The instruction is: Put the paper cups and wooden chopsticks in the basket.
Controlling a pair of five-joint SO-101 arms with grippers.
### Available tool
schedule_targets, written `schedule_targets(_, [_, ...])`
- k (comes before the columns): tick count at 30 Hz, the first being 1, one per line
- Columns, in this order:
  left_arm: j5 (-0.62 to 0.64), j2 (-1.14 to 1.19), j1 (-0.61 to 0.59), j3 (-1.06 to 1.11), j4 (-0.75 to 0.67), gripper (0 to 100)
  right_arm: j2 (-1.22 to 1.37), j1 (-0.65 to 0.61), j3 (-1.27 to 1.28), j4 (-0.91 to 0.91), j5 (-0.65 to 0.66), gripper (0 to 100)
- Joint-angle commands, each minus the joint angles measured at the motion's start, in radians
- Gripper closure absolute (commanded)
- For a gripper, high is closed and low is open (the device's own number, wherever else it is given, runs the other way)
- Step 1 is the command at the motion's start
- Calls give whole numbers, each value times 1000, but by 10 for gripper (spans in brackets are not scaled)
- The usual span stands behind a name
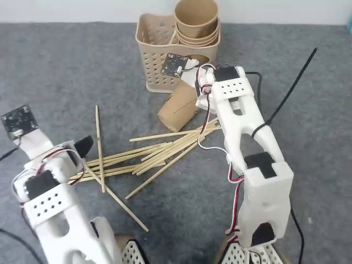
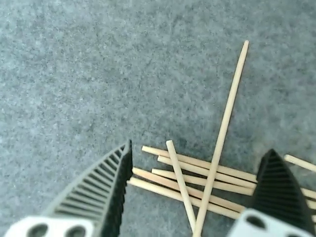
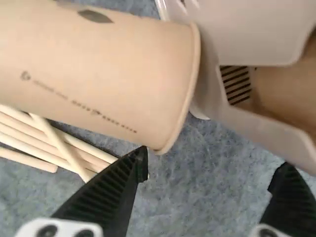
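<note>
The left gripper point(image 2: 199, 150) is hovering wide open and holding nothing over the left ends of the wooden chopsticks point(image 1: 148, 157), which are lying scattered on the grey mat point(image 1: 66, 71) mid-table. The right gripper point(image 3: 216, 159) is gaping open too, empty, sitting just beside the rim of a paper cup point(image 1: 177, 107) lying on its side right in front of the basket point(image 1: 157, 66). A stack of paper cups point(image 1: 196, 25) is sitting in the basket's right end, far centre.
</note>
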Motion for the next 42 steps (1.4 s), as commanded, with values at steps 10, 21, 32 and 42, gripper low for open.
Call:
schedule_targets(10, [-9, 3, -3, -7, -25, 622, -13, -110, -48, 15, -15, 652])
schedule_targets(21, [-9, 8, -2, -7, -25, 622, -13, -179, -44, 18, -8, 742])
schedule_targets(32, [-9, 6, 0, 13, -66, 622, -22, -194, -44, 33, 49, 927])
schedule_targets(42, [-9, 9, 2, 13, -66, 622, -27, -219, -48, 73, 68, 966])
